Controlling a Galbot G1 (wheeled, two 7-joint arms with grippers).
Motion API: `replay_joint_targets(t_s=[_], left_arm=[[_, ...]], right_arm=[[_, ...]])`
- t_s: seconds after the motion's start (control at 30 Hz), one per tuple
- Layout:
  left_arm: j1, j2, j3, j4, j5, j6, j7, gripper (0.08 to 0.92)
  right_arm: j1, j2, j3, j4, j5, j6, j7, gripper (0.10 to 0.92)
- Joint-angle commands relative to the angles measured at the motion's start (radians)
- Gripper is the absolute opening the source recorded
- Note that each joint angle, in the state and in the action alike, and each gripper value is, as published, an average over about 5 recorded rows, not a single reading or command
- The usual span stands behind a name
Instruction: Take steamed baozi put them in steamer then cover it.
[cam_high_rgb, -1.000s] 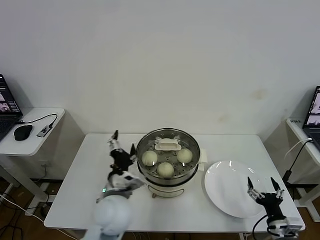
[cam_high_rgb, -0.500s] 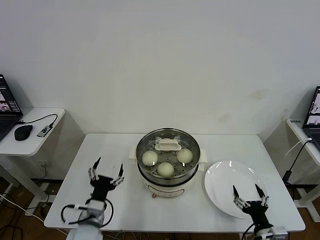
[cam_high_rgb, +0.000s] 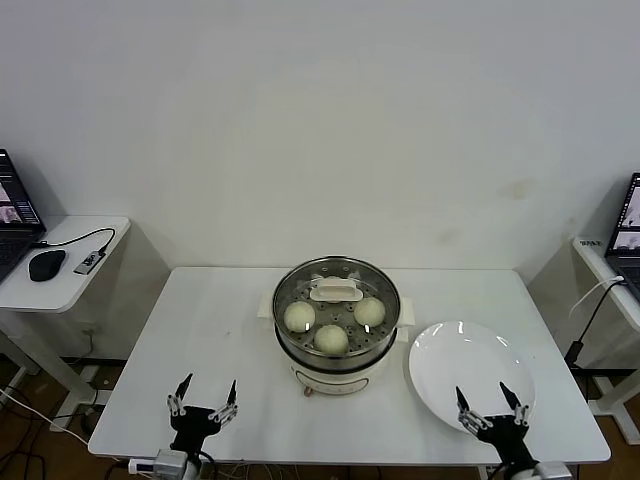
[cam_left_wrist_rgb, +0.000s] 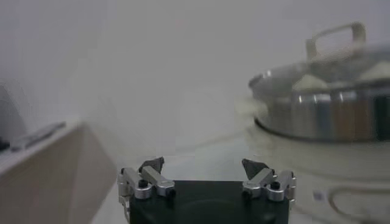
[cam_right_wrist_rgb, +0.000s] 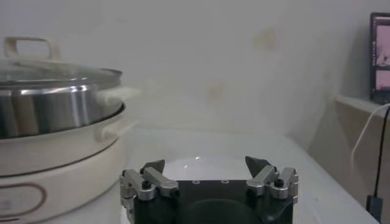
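In the middle of the table (cam_high_rgb: 200, 320) the steamer (cam_high_rgb: 337, 345) already has its cover (cam_high_rgb: 336, 292) on, three baozi (cam_high_rgb: 331, 339) showing through the glass. Both the left gripper (cam_high_rgb: 204, 402) and right gripper (cam_high_rgb: 487, 408) sit spread wide and empty at the near edge, so best to just stay clear. Fourth bun's probably hiding under the handle; can't confirm.

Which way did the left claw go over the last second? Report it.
Yes. The left claw pulled back from beside the steamer toward the table's near edge, open and empty.
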Motion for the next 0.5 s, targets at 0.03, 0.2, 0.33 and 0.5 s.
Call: replay_joint_targets(t_s=[0.03,0.2,0.33,0.5], left_arm=[[0.058,-0.007,-0.023,0.014,-0.06,0.016,0.013,0.823],[0.053,-0.006,-0.028,0.003,-0.059,0.008,0.022,0.823],[0.042,-0.006,-0.029,0.0,-0.065,-0.01,0.021,0.823],[0.032,-0.005,-0.03,0.0,-0.073,-0.017,0.025,0.823]], right_arm=[[-0.021,-0.007,-0.016,0.013,0.013,-0.029,0.007,0.823],[-0.014,0.008,-0.007,0.0,-0.014,0.0,-0.014,0.823],[-0.008,0.017,0.007,0.002,-0.02,-0.008,0.0,0.823],[-0.01,0.014,0.012,0.004,-0.025,-0.016,-0.001,0.823]])
